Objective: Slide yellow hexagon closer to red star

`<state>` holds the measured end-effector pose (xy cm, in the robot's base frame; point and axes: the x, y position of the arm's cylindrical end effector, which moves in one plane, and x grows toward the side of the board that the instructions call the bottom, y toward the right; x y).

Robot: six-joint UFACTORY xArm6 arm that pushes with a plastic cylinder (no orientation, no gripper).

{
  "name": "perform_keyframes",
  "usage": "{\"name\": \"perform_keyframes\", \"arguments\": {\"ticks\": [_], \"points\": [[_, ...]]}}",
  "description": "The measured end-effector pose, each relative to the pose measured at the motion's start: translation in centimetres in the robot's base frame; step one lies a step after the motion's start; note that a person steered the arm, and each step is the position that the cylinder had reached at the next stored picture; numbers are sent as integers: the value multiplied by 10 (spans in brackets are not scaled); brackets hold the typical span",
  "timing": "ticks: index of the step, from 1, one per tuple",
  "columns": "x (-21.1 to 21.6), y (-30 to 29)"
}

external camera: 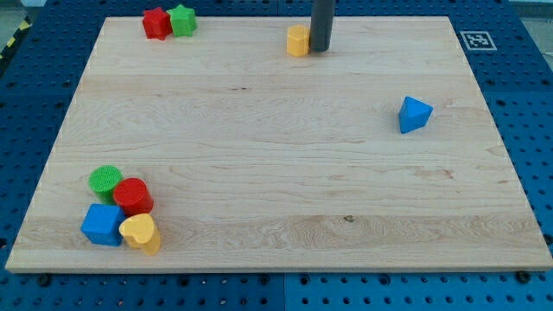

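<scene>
The yellow hexagon (298, 41) sits near the view's top edge of the wooden board, a little right of centre. My tip (320, 48) stands right beside it, on its right side, touching or almost touching. The red star (155, 22) lies at the view's top left, far to the left of the hexagon, with a green star (182, 19) pressed against its right side.
A blue triangular block (415, 114) lies at the view's right. At the bottom left a green cylinder (105, 180), a red cylinder (133, 196), a blue cube (103, 225) and a yellow heart (141, 232) cluster together. The board's edge (276, 266) borders a blue pegboard.
</scene>
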<state>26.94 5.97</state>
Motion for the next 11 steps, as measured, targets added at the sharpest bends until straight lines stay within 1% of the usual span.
{"name": "perform_keyframes", "arguments": {"ticks": [2,3,4,6,11], "points": [[-3,-49],[-28,-54],[-37,-58],[-37,-84],[-37,-203]]}}
